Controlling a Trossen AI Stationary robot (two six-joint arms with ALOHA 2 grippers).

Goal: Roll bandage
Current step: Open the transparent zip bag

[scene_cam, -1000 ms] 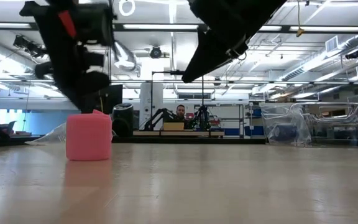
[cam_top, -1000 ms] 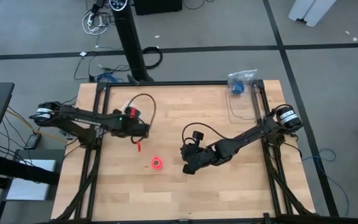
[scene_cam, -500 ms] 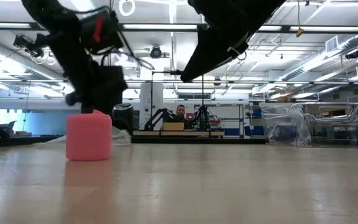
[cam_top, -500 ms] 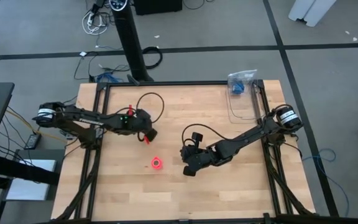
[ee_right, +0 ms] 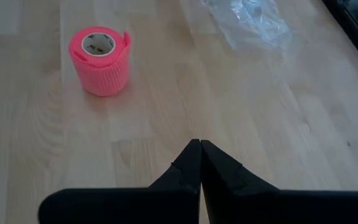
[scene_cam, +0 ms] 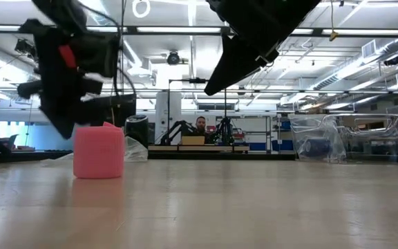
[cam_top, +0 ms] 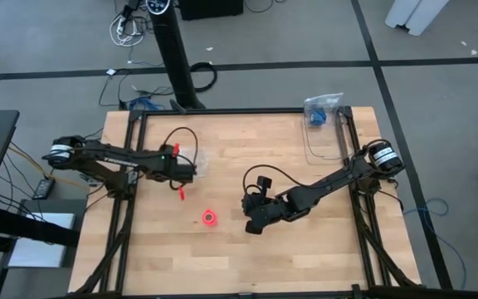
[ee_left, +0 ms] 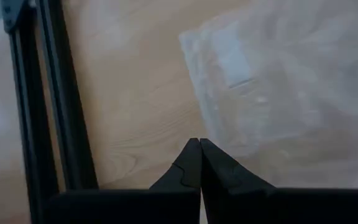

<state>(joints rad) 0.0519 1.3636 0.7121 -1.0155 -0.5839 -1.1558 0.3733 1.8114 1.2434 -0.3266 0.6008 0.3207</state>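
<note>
Left claw (cam_top: 191, 169), high view: fingers together, holding nothing, hanging over the left-centre of the worktop (cam_top: 247, 257) beside a clear plastic bag (cam_top: 191, 154). Right claw (cam_top: 251, 223) sits mid-worktop, also pinched together and empty. Bandage (cam_top: 210, 218), a small pink roll, stands between the two claws, nearer the right one, touching neither. Clear plastic container (cam_top: 322, 124) at the far right corner, well apart from everything.

Low view: bandage (scene_cam: 99, 151) upright on the worktop (scene_cam: 206, 207), left of centre. Both arms are dark shapes overhead; neither touches the roll. Container (scene_cam: 347, 138) on the right, and a person (scene_cam: 200, 125) far back in the room.

Left wrist view: left claw (ee_left: 199, 146) tips pressed together, nothing between them, plastic bag (ee_left: 278, 81) just ahead on the wood, black frame rail (ee_left: 61, 106) alongside.

Right wrist view: right claw (ee_right: 199, 148) tips meet, empty. Bandage (ee_right: 101, 59) stands on end ahead of it, loose tail edge sticking out at the side, white core visible on top. Plastic bag (ee_right: 247, 22) lies farther off.
</note>
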